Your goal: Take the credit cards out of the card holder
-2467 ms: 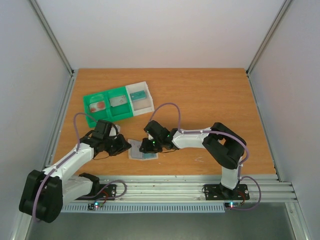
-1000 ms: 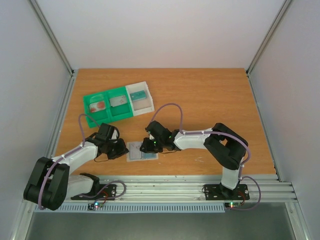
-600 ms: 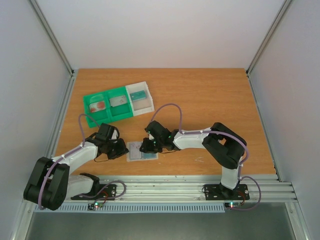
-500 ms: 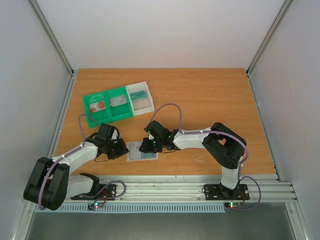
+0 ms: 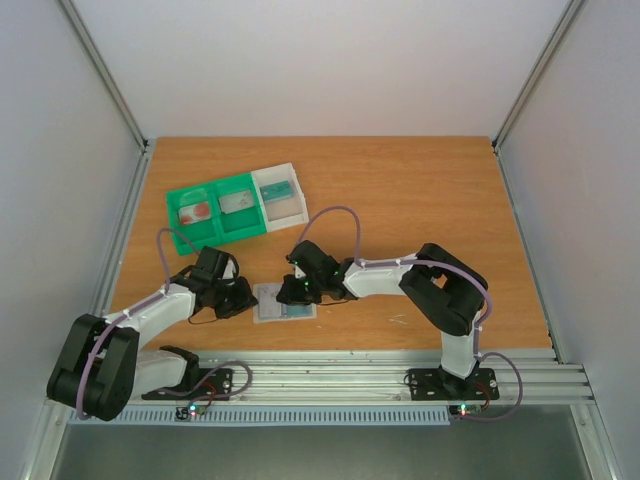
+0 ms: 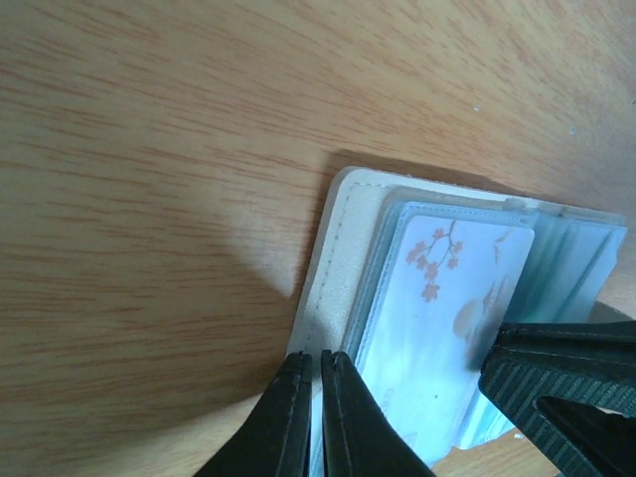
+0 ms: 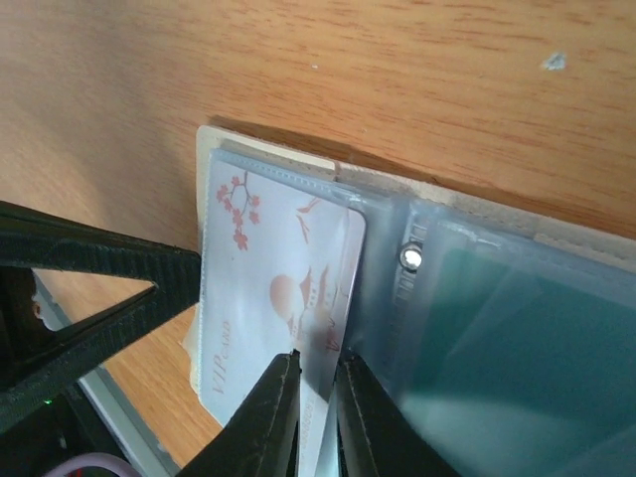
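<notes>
The card holder [image 5: 285, 302] lies open and flat on the table near the front edge, pale blue-grey with clear pockets [image 7: 447, 258]. A white credit card with red print [image 7: 268, 288] sticks out of its left pocket, and a teal card [image 7: 517, 338] sits in the right pocket. My right gripper [image 5: 297, 292] is closing on the white card's right edge [image 7: 318, 363]. My left gripper [image 5: 245, 297] is shut, its tips [image 6: 318, 363] resting on the holder's pale left rim [image 6: 333, 258]. The white card [image 6: 437, 328] shows in the left wrist view too.
A green-and-white three-compartment tray [image 5: 262, 223] stands behind the holder at the back left, with a red card [image 5: 196, 211], a grey card [image 5: 237, 201] and a teal card [image 5: 281, 187] in it. Bare wood lies to the right and behind.
The left gripper came down onto the holder's left edge. In the last second the right gripper edged left and its jaws narrowed onto the white card.
</notes>
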